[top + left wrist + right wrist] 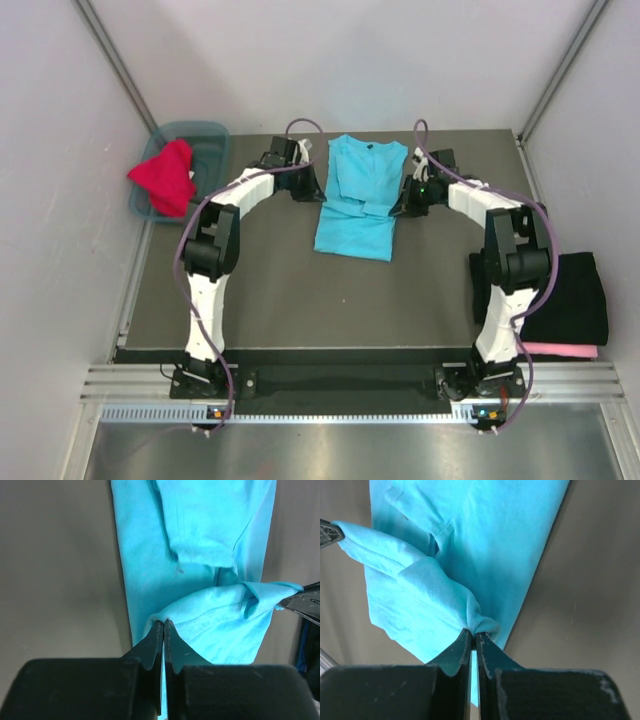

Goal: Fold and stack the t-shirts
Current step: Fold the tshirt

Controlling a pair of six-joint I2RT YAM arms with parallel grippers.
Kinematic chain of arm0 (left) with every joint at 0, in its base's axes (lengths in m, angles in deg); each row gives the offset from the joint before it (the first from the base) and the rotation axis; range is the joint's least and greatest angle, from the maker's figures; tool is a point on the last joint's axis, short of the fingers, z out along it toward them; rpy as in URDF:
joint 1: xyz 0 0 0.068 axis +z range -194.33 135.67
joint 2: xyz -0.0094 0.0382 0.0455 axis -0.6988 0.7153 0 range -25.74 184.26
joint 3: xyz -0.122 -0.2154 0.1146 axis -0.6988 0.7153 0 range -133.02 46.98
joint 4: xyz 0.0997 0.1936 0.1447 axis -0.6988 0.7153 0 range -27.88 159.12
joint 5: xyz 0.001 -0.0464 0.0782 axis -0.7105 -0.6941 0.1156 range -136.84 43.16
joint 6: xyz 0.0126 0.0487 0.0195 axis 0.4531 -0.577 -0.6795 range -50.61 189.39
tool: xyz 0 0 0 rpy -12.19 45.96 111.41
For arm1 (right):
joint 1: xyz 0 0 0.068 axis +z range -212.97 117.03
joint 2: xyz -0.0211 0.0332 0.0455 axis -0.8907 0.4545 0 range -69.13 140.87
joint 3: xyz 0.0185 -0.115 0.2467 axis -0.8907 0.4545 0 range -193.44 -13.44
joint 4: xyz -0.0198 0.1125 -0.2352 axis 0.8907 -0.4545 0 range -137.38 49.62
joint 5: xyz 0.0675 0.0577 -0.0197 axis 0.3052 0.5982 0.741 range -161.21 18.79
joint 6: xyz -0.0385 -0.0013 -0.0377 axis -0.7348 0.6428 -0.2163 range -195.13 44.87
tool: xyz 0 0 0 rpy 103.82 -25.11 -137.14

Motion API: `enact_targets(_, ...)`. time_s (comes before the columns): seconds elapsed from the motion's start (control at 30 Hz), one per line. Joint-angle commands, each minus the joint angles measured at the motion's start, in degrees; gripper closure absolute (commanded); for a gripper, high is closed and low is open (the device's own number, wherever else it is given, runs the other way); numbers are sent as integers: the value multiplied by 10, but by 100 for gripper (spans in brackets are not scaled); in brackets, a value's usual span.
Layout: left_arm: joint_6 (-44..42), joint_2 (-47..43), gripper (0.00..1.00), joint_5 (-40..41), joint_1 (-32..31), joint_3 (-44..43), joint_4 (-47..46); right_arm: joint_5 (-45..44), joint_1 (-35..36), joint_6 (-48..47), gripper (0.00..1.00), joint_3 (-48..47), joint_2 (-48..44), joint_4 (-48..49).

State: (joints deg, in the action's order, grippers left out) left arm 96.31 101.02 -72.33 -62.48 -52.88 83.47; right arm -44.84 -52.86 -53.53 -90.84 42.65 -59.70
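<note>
I see turquoise t-shirt (358,195), sleeves folded in, near surface (280,290) far edge; left gripper (164,626) and right gripper (474,633) clamp its lifted sides.

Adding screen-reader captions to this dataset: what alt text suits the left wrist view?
The left tool, shut, pinches a fold of a turquoise t-shirt spread on the grey table. At the right edge, the right tool holds the fold's other end.

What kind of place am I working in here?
Probably a lab test cell: bare white panel walls box in a dark table, an aluminium mounting rail runs along its near edge, a blue t-shirt lies mid-fold.
</note>
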Motion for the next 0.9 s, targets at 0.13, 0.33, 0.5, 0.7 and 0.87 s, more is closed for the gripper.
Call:
enact_targets(0.13, -20, 9, 71, 32, 3, -48, -24, -9, -10, -19, 75, -44, 16, 20)
enact_targets(0.33, -41, -45, 39, 124, 5, -45, 51, -26, -20, -28, 48, -31, -27, -19)
enact_targets(0.5, -28, -113, 36, 86, 27, 26, 92, -1, -40, 0, 46, 65, -102, -54)
enact_targets(0.7, 33, -142, 40, -60, 44, 159, 67, 63, -32, 84, 46, 209, -144, -12)
enact_targets(0.87, 77, -138, 39, -107, 39, 228, 44, 80, -16, 117, 45, 244, -138, 19)
